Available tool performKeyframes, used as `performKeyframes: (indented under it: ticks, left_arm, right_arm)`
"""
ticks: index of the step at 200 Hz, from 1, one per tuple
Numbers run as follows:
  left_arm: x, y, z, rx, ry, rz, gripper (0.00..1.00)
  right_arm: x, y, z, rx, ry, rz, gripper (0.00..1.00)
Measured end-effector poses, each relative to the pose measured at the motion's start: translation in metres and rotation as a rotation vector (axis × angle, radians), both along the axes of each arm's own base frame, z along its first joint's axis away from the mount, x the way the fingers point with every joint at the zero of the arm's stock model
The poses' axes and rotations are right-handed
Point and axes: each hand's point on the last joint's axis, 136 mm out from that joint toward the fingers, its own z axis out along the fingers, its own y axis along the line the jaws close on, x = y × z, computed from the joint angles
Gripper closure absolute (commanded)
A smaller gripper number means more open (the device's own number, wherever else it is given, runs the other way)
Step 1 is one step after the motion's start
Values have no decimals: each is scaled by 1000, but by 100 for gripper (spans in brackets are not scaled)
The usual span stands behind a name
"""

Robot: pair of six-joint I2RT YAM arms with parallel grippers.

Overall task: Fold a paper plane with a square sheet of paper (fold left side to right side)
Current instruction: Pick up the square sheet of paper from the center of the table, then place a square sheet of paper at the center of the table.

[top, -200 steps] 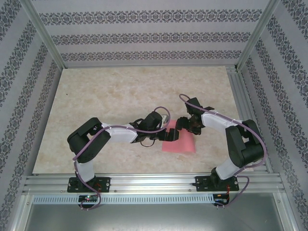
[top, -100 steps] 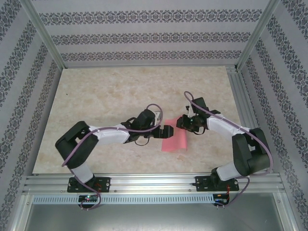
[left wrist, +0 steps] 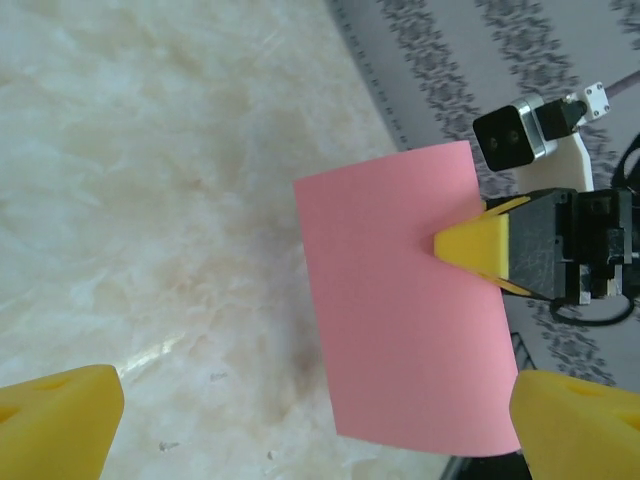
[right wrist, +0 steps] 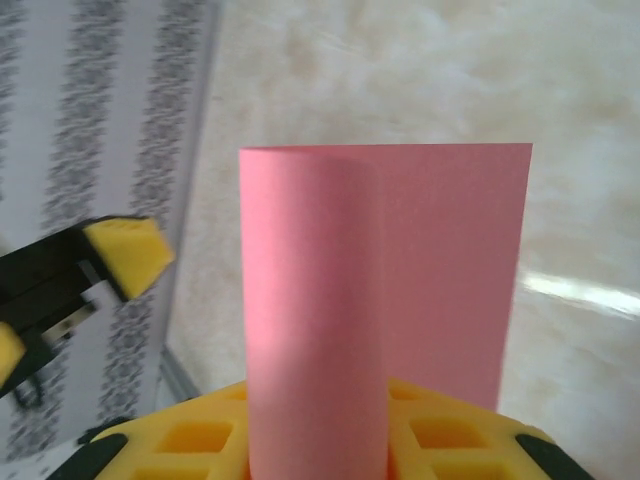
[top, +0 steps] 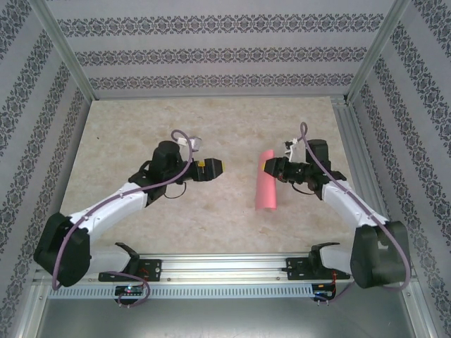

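The right claw now pinches the square sheet of paper and holds it raised on edge, right of the tabletop's centre; a second ago it lay flat between both arms. The left claw, jaws spread wide, has pulled back toward 10 o'clock, well apart from the sheet. The sheet appears loosely curved over, so the left-to-right fold is likely not yet creased

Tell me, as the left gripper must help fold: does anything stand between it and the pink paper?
Nothing visible does. The open left gripper faces the square sheet of paper across the table; the right gripper pinches its far edge.
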Motion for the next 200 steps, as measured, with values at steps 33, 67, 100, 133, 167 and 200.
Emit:
performKeyframes:
  ticks: [33,67,100,133,167,200]
  left_arm:
    - [-11,-8,38,-60,-88,-120,0]
    - [-22,-20,84,-129,-191,-242,0]
    - [-34,-29,120,-200,-281,-351,0]
    - [-49,-38,138,-249,-326,-456,6]
    - [-74,-49,149,-283,-346,-563,24]
    - [-87,-54,158,-299,-387,-616,70]
  right_arm:
    - [-11,9,75,85,-200,86,72]
    - [-31,13,148,152,-391,150,73]
    - [-57,22,207,193,-542,224,73]
    - [-81,38,239,226,-620,311,73]
    - [-89,51,245,242,-627,368,72]
    - [-80,53,238,226,-609,352,72]
